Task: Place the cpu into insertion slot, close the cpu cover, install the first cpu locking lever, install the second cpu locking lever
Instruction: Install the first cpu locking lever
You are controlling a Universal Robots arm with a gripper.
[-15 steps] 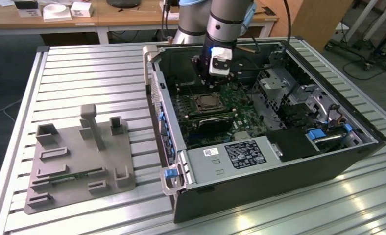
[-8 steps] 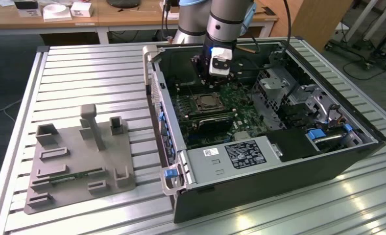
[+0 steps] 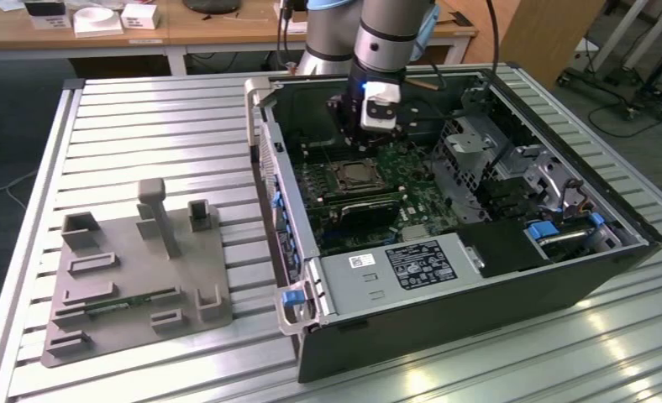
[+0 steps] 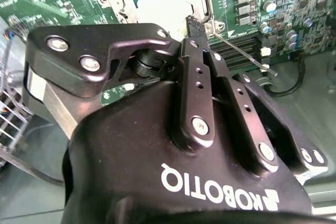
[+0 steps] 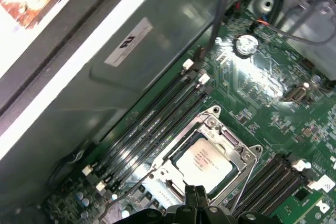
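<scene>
Down inside the open computer case [image 3: 477, 323], which lies on its side on the slatted metal surface [image 3: 163, 126], the arm [image 3: 387, 34] reaches over the green circuit board. The jaws are pressed together with nothing between them, and in both wrist views their tips hang just beside one edge of the insertion slot [image 3: 338, 172]; I cannot tell whether they touch it. The cpu [image 5: 205, 163] sits in that slot, its silvery top showing through the window of the cpu cover [image 5: 242, 163], which lies down around it. A thin metal lever [image 4: 241, 51] sticks out from the slot's corner, close to the fingertips. Long black memory slots [image 5: 157, 114] run along two sides of the slot, and a round coin battery [image 5: 245, 44] sits further off on the board. The case also holds a grey labelled box [image 3: 415, 264] and a metal drive cage [image 3: 482, 147], with its walls close around the arm. Well apart, toward the exterior view's left, a grey fixture plate [image 3: 118, 243] rests on the surface.
</scene>
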